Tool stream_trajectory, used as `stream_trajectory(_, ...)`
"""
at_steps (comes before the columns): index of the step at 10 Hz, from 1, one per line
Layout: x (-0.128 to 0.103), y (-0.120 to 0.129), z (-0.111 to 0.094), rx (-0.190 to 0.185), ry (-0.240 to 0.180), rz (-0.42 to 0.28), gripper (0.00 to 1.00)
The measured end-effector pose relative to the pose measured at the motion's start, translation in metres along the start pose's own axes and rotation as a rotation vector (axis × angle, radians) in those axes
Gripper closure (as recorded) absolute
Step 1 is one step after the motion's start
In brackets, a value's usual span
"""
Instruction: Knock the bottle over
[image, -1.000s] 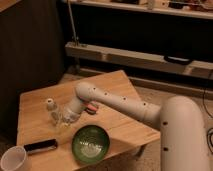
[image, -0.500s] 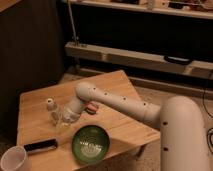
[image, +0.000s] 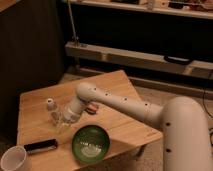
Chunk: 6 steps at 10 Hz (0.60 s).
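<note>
The small clear bottle (image: 52, 111) with a whitish cap stands upright on the wooden table (image: 117, 85), left of centre. My white arm reaches in from the lower right across the table. My gripper (image: 61, 120) is at the bottle's right side, raised above the tabletop, right next to it or touching it. The green bowl (image: 90, 142) sits just in front of the arm near the table's front edge.
A white cup (image: 13, 159) stands at the front left corner. A dark flat item (image: 40, 146) lies between cup and bowl. A small orange-red item (image: 92, 107) lies behind the arm. Metal shelving (image: 135, 55) runs behind the table.
</note>
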Motion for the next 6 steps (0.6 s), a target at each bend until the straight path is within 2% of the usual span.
stream_trajectory(1,-0.006,-0.002,-0.007,-0.009,0.024,0.011,0.78)
stream_trajectory(3,-0.01,0.003,-0.013,0.009,0.059,0.007,0.78)
stream_trajectory(4,-0.006,0.007,-0.017,0.008,0.067,-0.001,0.78)
stream_trajectory(6,0.004,0.011,-0.022,-0.008,0.055,-0.027,0.8)
